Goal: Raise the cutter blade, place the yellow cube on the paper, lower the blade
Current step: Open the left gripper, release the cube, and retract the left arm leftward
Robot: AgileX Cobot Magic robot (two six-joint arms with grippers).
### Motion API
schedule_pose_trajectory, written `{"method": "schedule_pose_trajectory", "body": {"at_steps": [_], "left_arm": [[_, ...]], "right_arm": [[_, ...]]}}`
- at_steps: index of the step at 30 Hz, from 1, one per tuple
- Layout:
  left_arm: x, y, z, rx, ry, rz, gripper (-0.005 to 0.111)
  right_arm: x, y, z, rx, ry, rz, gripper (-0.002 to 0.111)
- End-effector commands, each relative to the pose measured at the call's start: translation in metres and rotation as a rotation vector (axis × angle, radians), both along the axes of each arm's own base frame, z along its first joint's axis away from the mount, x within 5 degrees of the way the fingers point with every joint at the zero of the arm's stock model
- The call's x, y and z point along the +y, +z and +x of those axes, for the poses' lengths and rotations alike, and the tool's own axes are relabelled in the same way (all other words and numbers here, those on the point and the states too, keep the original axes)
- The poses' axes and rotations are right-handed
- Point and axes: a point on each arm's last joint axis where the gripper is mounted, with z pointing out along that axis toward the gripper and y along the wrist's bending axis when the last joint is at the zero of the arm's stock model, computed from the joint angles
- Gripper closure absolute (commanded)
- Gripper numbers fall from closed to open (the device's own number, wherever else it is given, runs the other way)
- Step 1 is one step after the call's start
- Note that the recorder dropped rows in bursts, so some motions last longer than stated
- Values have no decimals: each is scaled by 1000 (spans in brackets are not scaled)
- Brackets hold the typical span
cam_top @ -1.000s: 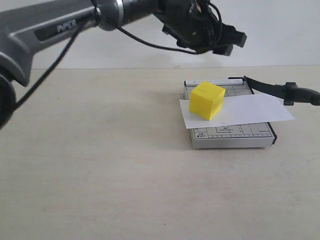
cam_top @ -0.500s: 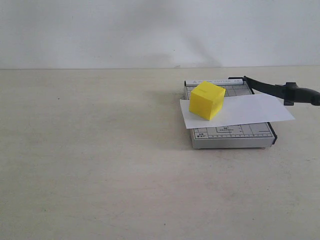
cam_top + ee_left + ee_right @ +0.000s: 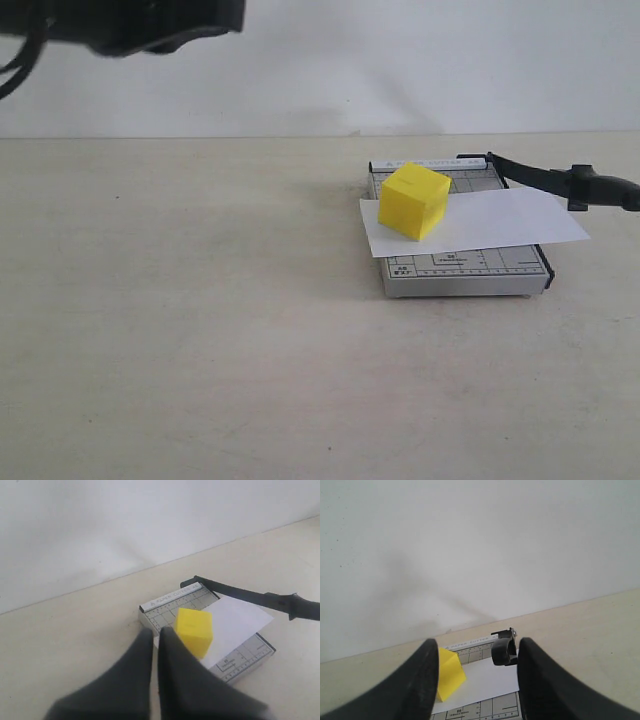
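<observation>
The yellow cube (image 3: 413,200) sits on the paper (image 3: 500,222), near 1 end of the sheet. The paper lies across the grey cutter base (image 3: 460,270). The cutter blade (image 3: 540,178) slants up from its hinge at the base's rear, and its thick handle hangs out past the paper's other end.

The left gripper (image 3: 155,632) is in the air, short of the cube, which lies well beyond its fingertips. Its 2 fingers are drawn almost together, with nothing between them. The right gripper (image 3: 477,647) is spread wide and empty. The blade handle shows between its fingers, and the cube is partly behind 1 of them. The left arm (image 3: 130,25) is high above the table (image 3: 200,300).
</observation>
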Motion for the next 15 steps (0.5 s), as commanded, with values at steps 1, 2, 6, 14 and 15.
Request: {"method": "schedule_pose_trajectory", "body": {"at_steps": [1, 2, 6, 14, 15], "left_arm": [[40, -20, -44, -59, 13, -96, 102], [48, -24, -54, -65, 13, -101, 102], [76, -40, -85, -78, 15, -125, 102], [111, -62, -124, -136, 15, -186, 102], [114, -65, -128, -135, 18, -201, 102]], "right_arm": [[0, 0, -1, -7, -2, -16, 61], [0, 0, -1, -7, -2, -16, 61], [0, 0, -1, -8, -4, -15, 61], [0, 0, -1, -8, -4, -15, 61], [0, 0, -1, -8, -4, -15, 61]]}}
